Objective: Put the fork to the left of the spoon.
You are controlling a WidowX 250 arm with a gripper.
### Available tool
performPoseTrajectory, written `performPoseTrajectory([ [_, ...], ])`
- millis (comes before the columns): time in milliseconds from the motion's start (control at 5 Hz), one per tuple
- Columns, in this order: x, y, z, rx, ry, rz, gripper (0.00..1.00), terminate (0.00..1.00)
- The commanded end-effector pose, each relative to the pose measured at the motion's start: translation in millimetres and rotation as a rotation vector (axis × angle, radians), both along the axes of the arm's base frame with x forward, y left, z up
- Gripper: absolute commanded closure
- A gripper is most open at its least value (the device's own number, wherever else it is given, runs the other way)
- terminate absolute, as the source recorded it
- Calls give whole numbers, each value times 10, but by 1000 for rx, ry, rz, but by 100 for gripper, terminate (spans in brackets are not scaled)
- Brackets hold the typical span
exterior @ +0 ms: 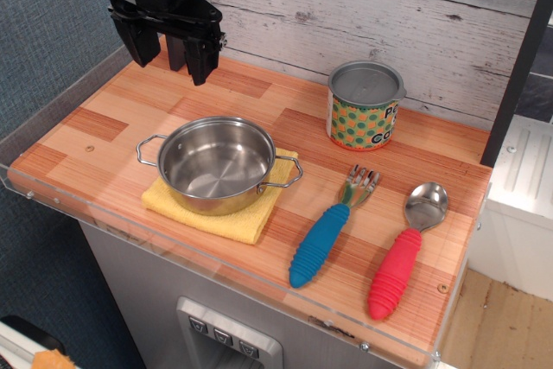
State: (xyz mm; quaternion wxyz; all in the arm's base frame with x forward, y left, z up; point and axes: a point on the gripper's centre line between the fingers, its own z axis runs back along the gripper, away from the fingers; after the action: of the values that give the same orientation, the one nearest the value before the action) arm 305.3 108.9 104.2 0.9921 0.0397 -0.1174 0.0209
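Gripper: the black gripper hangs in the air above the far left part of the table, its fingers spread apart with a clear gap; it holds nothing and touches nothing.
Fork: the fork with the blue ribbed handle lies flat on the table, tines pointing away toward the wall, just left of the spoon and apart from it.
Spoon: the spoon with the red handle lies near the right front corner, almost parallel to the fork.
Pot: a steel pot with two handles stands on a yellow cloth, left of the fork.
Can: a can with a grey lid stands near the wall, behind the fork.
Table: wooden table with a clear plastic edge.
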Motion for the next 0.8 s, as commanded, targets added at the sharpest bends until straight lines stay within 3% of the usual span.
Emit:
performPoseTrajectory([
  [0,0,0,0,0,0,0,0,0],
  [600,-142,-433,17,-66,19,-7,0,0],
])
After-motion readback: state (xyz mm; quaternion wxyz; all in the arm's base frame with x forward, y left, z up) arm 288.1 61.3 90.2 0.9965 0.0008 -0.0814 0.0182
